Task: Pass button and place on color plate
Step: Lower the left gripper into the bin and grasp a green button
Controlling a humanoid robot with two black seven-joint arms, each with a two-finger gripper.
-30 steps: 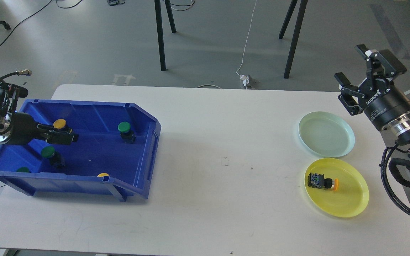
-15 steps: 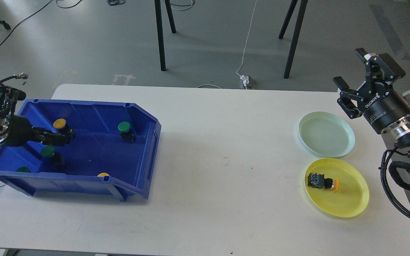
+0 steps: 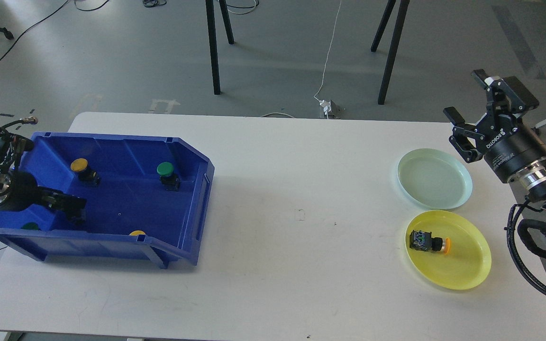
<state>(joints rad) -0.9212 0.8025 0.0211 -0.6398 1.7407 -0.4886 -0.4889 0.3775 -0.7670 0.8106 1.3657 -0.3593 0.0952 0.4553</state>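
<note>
A blue bin (image 3: 192, 189) on the left holds several buttons: a yellow one (image 3: 79, 165), a green one (image 3: 165, 168), a green one (image 3: 30, 226) and a yellow one (image 3: 137, 233), both half hidden by the front wall. My left gripper (image 3: 73, 206) is low inside the bin and covers the spot where another green button stood; its fingers are too dark to tell apart. A yellow plate (image 3: 467, 265) holds an orange-capped button (image 3: 429, 242) lying on its side. A pale green plate (image 3: 434, 178) is empty. My right gripper (image 3: 465, 94) is open and empty, above the table's right edge.
The white table (image 3: 301, 189) spans the view between bin and plates. Black stand legs (image 3: 213, 47) and a white cable (image 3: 330, 52) are on the floor behind the table.
My left gripper has moved from beside the yellow button toward the bin's front left, and now covers the green button there. My right gripper has shifted slightly and stays open.
</note>
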